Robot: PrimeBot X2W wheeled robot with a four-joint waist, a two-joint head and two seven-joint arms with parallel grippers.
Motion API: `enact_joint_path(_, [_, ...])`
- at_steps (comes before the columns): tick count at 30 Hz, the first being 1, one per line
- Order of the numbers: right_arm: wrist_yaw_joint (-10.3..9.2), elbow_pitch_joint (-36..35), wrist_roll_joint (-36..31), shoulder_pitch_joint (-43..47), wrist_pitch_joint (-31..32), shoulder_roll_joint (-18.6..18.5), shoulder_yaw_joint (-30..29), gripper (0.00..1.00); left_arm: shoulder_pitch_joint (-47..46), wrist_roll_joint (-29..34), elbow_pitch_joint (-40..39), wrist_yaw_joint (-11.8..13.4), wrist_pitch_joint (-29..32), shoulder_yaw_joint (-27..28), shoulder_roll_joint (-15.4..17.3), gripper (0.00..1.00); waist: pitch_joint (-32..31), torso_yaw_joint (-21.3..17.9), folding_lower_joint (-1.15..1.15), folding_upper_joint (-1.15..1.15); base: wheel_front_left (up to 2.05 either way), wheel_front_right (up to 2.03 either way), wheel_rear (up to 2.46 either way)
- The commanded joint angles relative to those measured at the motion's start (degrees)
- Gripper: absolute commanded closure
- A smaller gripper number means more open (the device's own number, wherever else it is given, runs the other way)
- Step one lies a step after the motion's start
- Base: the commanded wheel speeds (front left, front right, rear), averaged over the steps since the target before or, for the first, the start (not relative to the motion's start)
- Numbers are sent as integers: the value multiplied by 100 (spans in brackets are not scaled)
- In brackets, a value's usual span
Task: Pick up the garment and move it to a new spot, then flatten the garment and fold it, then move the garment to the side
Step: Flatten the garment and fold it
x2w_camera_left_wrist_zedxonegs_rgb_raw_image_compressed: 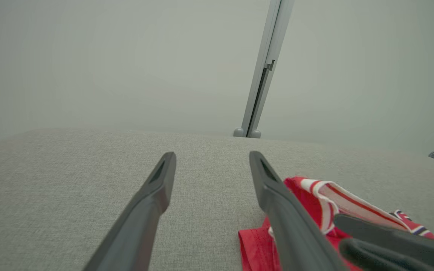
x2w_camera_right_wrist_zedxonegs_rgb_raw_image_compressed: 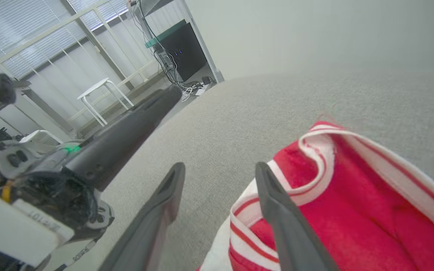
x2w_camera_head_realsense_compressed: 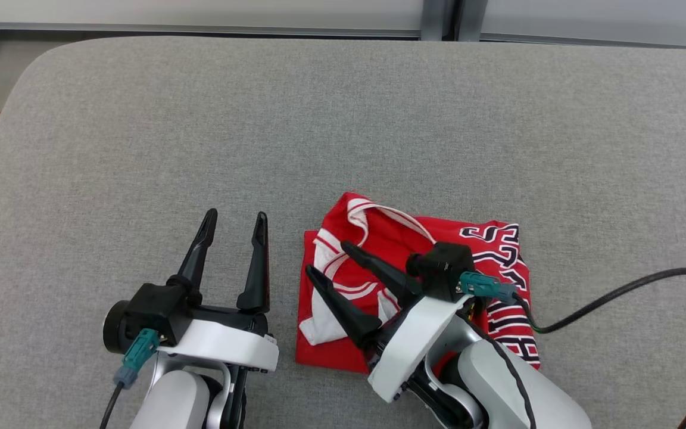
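The left claw (x2w_camera_head_realsense_compressed: 236, 214) hangs wide over bare grey table (x2w_camera_head_realsense_compressed: 319, 119), holding nothing, its fingers pointing to the far side and its right finger just beside the garment's left edge. The garment (x2w_camera_head_realsense_compressed: 438, 229), a red jersey with white trim and black-and-white lettering, lies loosely bunched in a rough rectangle near the front of the table, a little right of centre. Its white-edged neckline stands up in a loose loop at the far left corner. The right claw (x2w_camera_head_realsense_compressed: 328, 257) sits over the jersey's near left part, fingers spread and slanting far-left, gripping nothing; whether the tips touch the cloth I cannot tell. A dark cable (x2w_camera_head_realsense_compressed: 617, 292) trails off to the right.

The flattening and folding are still to come, so the step in hand is probably the move to a new spot. To do it well, each claw should pinch through every layer at an edge, not just the top sheet. Lift low and evenly so the bundle stays together, and tuck in that raised neckline, which could catch and unfold.
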Motion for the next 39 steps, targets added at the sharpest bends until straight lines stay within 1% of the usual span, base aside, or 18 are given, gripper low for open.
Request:
enact_joint_path(1, [0, -16, 41, -95, -119, -25, 27, 0, -108, 26, 15, 40, -25, 22, 15, 0, -6, -20, 0, 0, 0, 0, 0])
enact_joint_path(4, [0, -157, 101, -211, -472, -126, 54, 0, -98, 86, 42, 44, -25, 60, 16, 0, -33, -73, 0, 0, 0, 0, 0])
enact_joint_path(7, [0, -388, 128, -235, -850, -274, -150, 0, -76, 185, 81, 17, -25, 126, 18, 0, -92, -144, 0, 0, 0, 0, 0])
enact_joint_path(9, [0, -545, 111, -143, -1071, -414, -450, 0, -65, 255, 84, 14, -25, 181, 17, 0, -126, -200, 0, 0, 0, 0, 0])
enact_joint_path(11, [0, -679, 54, 4, -1235, -565, -856, 0, -46, 310, 74, 15, -25, 252, 27, 0, -160, -263, 0, 0, 0, 0, 0])
enact_joint_path(15, [0, -927, -172, 394, -1406, -873, -1860, 0, 16, 405, 36, 2, -25, 395, 88, 0, -227, -399, 0, 0, 0, 0, 0])
enact_joint_path(18, [0, -1092, -393, 810, -1364, -1074, -2622, 0, 93, 478, 4, -10, -25, 484, 143, 0, -282, -494, 0, 0, 0, 0, 0])
enact_joint_path(21, [0, -1265, -614, 1263, -1291, -1176, -3345, 0, 180, 543, -8, -11, -25, 537, 193, 0, -342, -582, 0, 0, 0, 0, 0])
enact_joint_path(22, [0, -1265, -614, 1263, -1291, -1176, -3345, 0, 180, 543, -8, -11, -25, 537, 193, 0, -342, -582, 0, 0, 0, 0, 0])
enact_joint_path(24, [0, -1352, -761, 1575, -1218, -1190, -3787, 0, 246, 583, -33, 1, -25, 571, 235, 0, -392, -640, 0, 0, 0, 0, 0])
enact_joint_path(26, [0, -1454, -878, 1849, -1142, -1153, -4108, 0, 331, 607, -50, 14, -25, 593, 266, 0, -444, -695, 0, 0, 0, 0, 0])
enact_joint_path(29, [0, -1635, -1079, 2228, -1019, -1075, -4427, 0, 474, 630, -43, 37, -25, 626, 330, 0, -551, -766, 0, 0, 0, 0, 0])
enact_joint_path(34, [0, -1919, -1311, 2665, -827, -912, -4661, 0, 654, 593, -11, 40, -23, 663, 419, 0, -709, -819, 0, 0, 0, 0, 0])
enact_joint_path(39, [0, -2104, -1402, 2823, -680, -811, -4700, 0, 746, 584, -44, 75, 34, 662, 478, 0, -780, -834, 0, 0, 0, 0, 0])
